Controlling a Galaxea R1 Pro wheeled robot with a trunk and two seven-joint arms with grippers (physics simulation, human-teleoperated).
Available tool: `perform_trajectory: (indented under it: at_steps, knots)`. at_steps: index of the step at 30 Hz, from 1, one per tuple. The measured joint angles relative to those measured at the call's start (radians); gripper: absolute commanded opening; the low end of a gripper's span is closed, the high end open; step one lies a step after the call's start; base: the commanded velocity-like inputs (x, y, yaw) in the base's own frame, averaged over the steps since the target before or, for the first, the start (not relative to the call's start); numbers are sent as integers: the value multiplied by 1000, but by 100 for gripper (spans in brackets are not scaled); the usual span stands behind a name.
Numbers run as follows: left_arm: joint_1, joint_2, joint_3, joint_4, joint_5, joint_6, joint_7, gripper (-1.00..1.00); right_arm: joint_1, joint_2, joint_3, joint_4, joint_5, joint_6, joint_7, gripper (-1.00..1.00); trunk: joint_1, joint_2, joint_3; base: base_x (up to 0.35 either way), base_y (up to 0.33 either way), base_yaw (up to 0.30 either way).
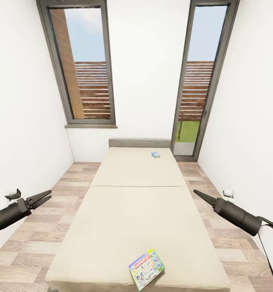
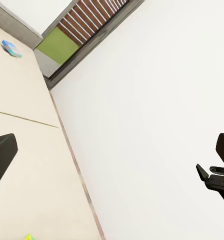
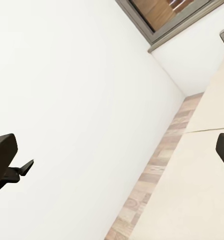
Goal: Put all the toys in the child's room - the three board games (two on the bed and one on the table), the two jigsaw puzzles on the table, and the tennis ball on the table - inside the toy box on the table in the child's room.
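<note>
**Both tools held over the floor beside the bed, 2 board games on the mattress**

From the head camera I see my left tool (image 1: 46, 196) out over the wood-plank floor (image 1: 67, 182) on the left side of the bed (image 1: 124, 219), its 2 fingers spread a little apart at the tips, a narrow gap with nothing between them. My right tool (image 1: 198, 193) hangs over the floor on the bed's other side; from here its fingers line up into 1 dark point, so I cannot tell whether it is apart or closed. Neither tool touches the bed.

Using the bed as my landmark: the green-bordered board game (image 1: 146, 268) lies flat near the foot end, closest to me, a little right of the mattress centre line and turned at an angle to the edge. The blue board game (image 1: 155, 154) lies far off at the head end, just before the grey headboard (image 1: 139, 142), also right of centre. In the left wrist camera that blue box (image 2: 11, 48) shows on the beige mattress near the headboard.

Behind the bed's head end stands a white wall with a window (image 1: 84, 65) to the left and a tall glass door (image 1: 197, 81) to the right, slatted fencing and grass outside.
</note>
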Motion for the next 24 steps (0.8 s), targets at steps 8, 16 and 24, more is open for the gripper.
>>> perform_trajectory:
  at_steps: [8, 16, 24]
  knots:
    - [0, 0, 0, 0, 0, 0, 0, 100, 0, 0, 0, 1, 0, 0, -1, 100, 0, 0, 3, -47, 31, -53]
    - [0, 0, 0, 0, 0, 0, 0, 100, 1, 0, -1, 1, 0, 0, -1, 100, 0, 0, 11, -189, 131, -147]
    - [0, 0, 0, 0, 0, 0, -9, 100, 0, 1, 0, 1, 0, 0, -3, 100, 0, 0, 12, -33, 21, -24]
